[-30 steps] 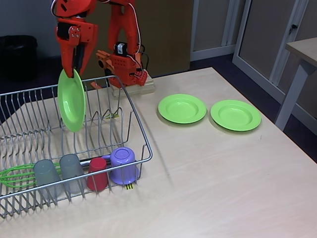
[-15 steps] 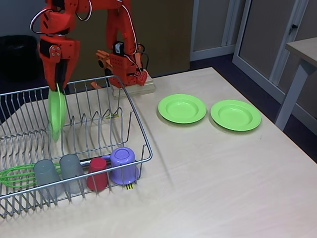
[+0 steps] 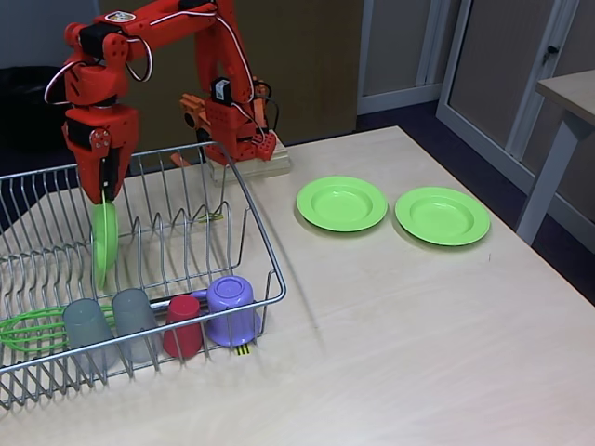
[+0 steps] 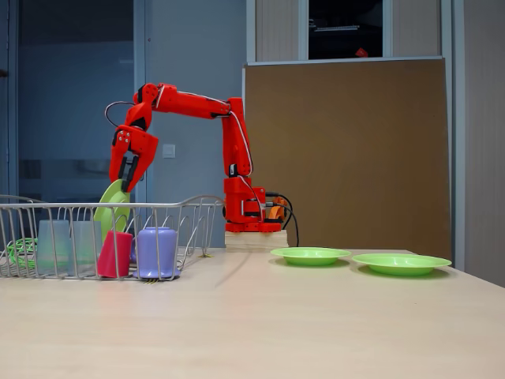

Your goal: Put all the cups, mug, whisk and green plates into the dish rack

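Observation:
My red gripper [image 3: 104, 197] [image 4: 123, 186] is shut on the top rim of a green plate [image 3: 104, 243] [image 4: 110, 210], which hangs on edge among the prongs of the dish rack [image 3: 237, 190] [image 4: 201, 204]. Along the rack's front row stand two grey cups [image 3: 87, 333] [image 3: 136, 321], a red cup [image 3: 183, 326] [image 4: 115, 254] and the purple mug [image 3: 231, 309] [image 4: 155, 252], all upside down. The green whisk [image 3: 28, 330] [image 4: 19, 249] lies at the rack's left end. Two more green plates [image 3: 341, 203] [image 3: 442, 216] lie flat on the table to the right.
The arm's base [image 3: 237, 139] stands on a block behind the rack. A second table [image 3: 569, 102] with a grey leg is at the far right. Bare tabletop [image 3: 400, 334] stretches in front of the plates.
The gripper has carried the plate left and down, from above the rack's rear rail into the rack's prongs, and the plate has turned edge-on.

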{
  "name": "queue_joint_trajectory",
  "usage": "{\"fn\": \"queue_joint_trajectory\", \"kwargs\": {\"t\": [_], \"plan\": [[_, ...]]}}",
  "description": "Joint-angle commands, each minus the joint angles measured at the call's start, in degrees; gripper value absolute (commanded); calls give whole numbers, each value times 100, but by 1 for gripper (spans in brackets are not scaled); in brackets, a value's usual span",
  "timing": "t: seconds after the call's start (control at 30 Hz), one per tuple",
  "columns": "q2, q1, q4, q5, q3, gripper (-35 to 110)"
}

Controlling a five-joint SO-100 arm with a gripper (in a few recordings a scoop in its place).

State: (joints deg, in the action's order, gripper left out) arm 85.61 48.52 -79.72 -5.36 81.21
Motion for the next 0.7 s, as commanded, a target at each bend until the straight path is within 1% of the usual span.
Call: {"fn": "queue_joint_trajectory", "kwargs": {"t": [0.0, 0.13, 0.27, 0.5, 0.67], "plan": [[44, -141, 18, -378, 53, 12], [-9, -229, 0, -492, 132, 16], [-70, -264, -53, -483, 167, 15], [202, -387, -492, -782, -193, 19], [439, -431, -782, -879, -439, 18]]}}
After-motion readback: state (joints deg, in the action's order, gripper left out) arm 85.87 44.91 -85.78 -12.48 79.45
